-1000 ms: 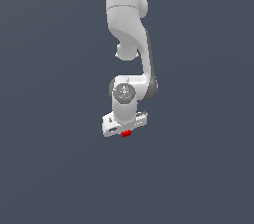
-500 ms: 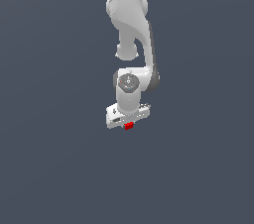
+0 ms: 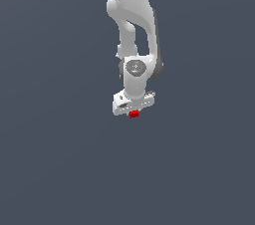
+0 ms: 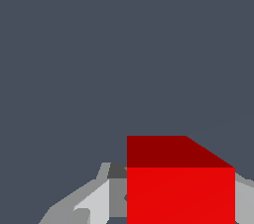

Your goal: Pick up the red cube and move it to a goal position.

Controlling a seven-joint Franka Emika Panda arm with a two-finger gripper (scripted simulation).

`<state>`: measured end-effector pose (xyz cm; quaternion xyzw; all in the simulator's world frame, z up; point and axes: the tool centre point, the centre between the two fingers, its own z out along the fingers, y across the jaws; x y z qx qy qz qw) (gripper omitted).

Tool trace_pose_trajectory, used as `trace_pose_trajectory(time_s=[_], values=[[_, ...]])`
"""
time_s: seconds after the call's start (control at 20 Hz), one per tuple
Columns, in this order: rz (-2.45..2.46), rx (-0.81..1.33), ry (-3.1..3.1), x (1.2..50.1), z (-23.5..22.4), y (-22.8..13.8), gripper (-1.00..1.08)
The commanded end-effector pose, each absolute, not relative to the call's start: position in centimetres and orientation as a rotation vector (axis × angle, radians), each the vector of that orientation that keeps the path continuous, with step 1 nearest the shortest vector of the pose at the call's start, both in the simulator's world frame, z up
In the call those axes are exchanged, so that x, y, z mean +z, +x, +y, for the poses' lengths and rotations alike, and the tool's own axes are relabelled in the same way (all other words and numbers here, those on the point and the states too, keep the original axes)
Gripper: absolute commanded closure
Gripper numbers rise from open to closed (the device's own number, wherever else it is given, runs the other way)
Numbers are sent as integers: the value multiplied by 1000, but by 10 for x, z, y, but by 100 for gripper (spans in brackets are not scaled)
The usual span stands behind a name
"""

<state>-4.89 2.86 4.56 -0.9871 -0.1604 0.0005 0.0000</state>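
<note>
The red cube (image 3: 133,114) is tiny and bright red, and sits just under the white hand of the arm in the middle of the exterior view. My gripper (image 3: 133,113) is shut on it, with the fingers hidden behind the cube and the hand. In the wrist view the red cube (image 4: 179,183) fills the space between the two grey fingertips (image 4: 94,199), which press on its sides. The cube hangs over the plain dark grey floor (image 3: 60,159). No goal marker shows in either view.
The white arm (image 3: 133,25) comes down from the top of the exterior view. Nothing but the flat dark grey floor surrounds it.
The arm has carried the cube a short way up the exterior view and slightly toward its right. The grip on the cube is unchanged.
</note>
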Motion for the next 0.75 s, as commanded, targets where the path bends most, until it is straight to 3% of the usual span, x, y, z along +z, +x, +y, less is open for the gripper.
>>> trace_pose_trajectory(time_s=[0.0, 0.7], values=[[-504, 0, -3101, 50, 34, -63, 108], [-504, 0, -3101, 59, 49, -98, 108]])
